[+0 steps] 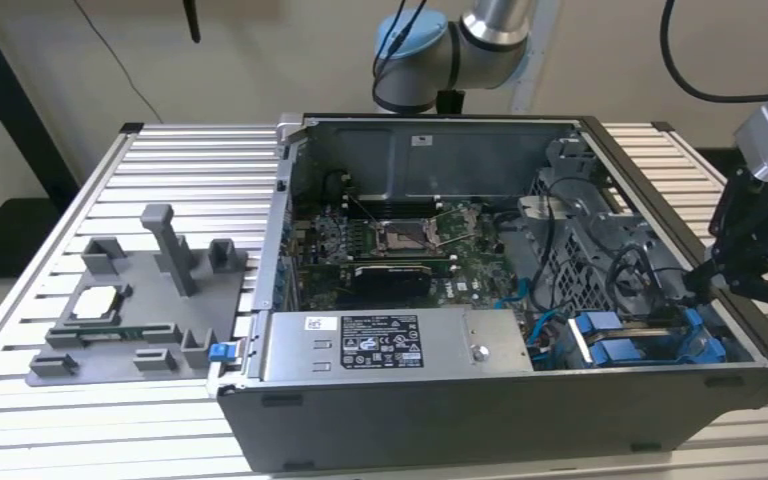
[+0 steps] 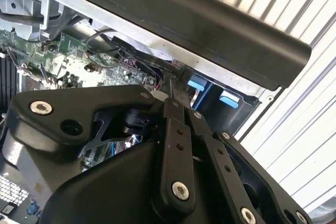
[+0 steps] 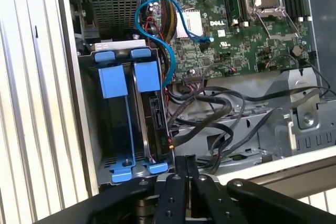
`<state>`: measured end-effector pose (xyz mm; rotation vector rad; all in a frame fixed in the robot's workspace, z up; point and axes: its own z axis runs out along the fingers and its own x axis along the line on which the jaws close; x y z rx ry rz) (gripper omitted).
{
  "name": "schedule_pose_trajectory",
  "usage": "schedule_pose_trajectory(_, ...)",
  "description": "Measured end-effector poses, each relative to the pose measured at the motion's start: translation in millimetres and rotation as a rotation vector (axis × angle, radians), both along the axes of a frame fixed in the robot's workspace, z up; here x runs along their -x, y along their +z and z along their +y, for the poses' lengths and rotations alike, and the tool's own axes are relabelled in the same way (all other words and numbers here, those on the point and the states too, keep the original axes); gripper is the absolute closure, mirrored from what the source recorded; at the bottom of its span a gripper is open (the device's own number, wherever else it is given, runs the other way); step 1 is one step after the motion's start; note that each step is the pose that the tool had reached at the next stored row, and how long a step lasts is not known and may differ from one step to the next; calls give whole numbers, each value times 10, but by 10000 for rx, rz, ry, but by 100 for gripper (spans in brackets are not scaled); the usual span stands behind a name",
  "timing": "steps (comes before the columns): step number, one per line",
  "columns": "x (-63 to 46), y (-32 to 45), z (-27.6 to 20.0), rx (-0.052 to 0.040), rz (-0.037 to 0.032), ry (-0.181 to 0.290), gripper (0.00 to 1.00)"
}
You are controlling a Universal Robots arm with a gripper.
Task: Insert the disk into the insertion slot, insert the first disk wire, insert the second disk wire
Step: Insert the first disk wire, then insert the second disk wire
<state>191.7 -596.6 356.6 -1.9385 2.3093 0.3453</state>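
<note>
The disk [image 3: 148,77], in its bright blue frame, sits in the insertion slot [image 3: 88,114] of the grey drive cage, with its connector edge facing a bundle of loose black wires [image 3: 210,121]. An empty blue frame sits in the bay beside it. My gripper [image 3: 186,163] hovers just above the cage's end with its fingers pressed together. I cannot tell whether a wire is pinched between them. In the exterior view my gripper [image 1: 699,288] hangs over the case's corner on the exterior view's right, above the blue frames [image 1: 614,350]. The second wrist view has the shut gripper [image 2: 174,85] over the case rim.
A bright blue cable [image 3: 157,24] loops from the motherboard [image 1: 398,240] towards the cage. The power supply [image 1: 391,345] lies along the case's front. A grey fixture tray [image 1: 131,330] with a processor stands on the slatted table at the exterior view's left.
</note>
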Motion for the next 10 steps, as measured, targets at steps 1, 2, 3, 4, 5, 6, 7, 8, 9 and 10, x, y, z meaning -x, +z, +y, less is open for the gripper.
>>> schedule_pose_trajectory(1, 2, 0, 0, 0, 0, -3, 100)
schedule_pose_trajectory(2, 3, -1, -1, -1, 0, -6, 100)
schedule_pose_trajectory(3, 5, -1, -1, -1, 1, -11, 100)
schedule_pose_trajectory(4, 7, -1, -2, -3, 1, -18, 100)
schedule_pose_trajectory(5, 9, 0, -2, -4, 0, -24, 100)
schedule_pose_trajectory(6, 11, 2, -3, -5, 1, -31, 100)
schedule_pose_trajectory(7, 12, 7, -3, -3, 0, -37, 100)
schedule_pose_trajectory(8, 13, 13, -3, -3, 0, -43, 100)
schedule_pose_trajectory(9, 15, 18, -3, -4, 0, -49, 100)
schedule_pose_trajectory(10, 17, 25, -3, -5, 1, -56, 100)
